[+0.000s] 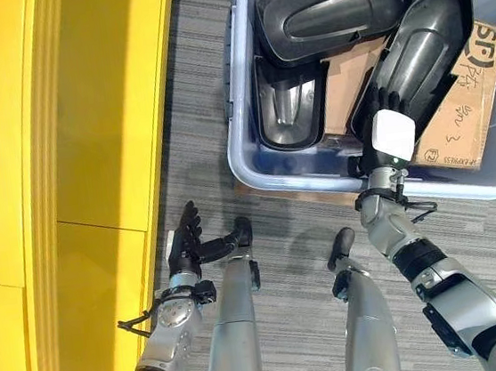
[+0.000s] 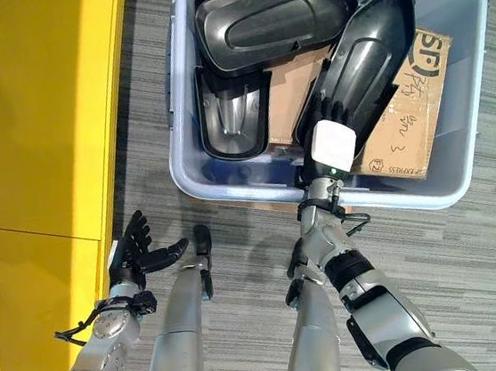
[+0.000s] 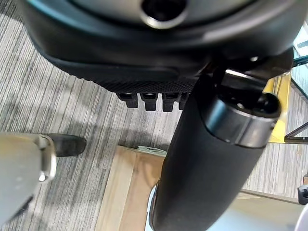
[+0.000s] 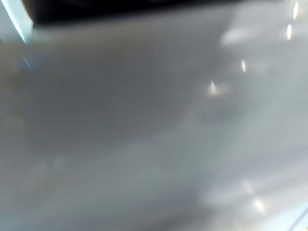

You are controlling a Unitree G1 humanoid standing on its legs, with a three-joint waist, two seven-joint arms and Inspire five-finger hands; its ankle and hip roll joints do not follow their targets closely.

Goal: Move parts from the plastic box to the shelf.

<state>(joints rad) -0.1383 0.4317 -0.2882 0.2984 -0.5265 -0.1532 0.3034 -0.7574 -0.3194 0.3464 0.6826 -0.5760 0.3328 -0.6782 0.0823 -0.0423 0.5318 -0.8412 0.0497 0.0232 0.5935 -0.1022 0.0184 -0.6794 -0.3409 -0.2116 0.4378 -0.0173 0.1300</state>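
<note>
A grey-blue plastic box (image 1: 238, 115) stands on the carpet and holds black plastic parts. A long tapered part (image 1: 424, 36) lies slanted over a cardboard sheet (image 1: 467, 98). A wide shell part (image 1: 327, 11) lies at the box's far side, and a smaller scoop-shaped part (image 1: 291, 109) lies by the left wall. My right hand (image 1: 392, 133), with its white cover, reaches over the near rim and rests at the long part's lower end; its dark shape merges with the part. My left hand (image 1: 185, 239) hovers open over the carpet beside the yellow shelf (image 1: 67, 170).
The yellow shelf runs along the whole left side. A flat wooden board (image 3: 130, 187) lies on the grey carpet (image 1: 201, 83) under the box's near edge. The right wrist view is pressed close against a grey surface (image 4: 154, 125).
</note>
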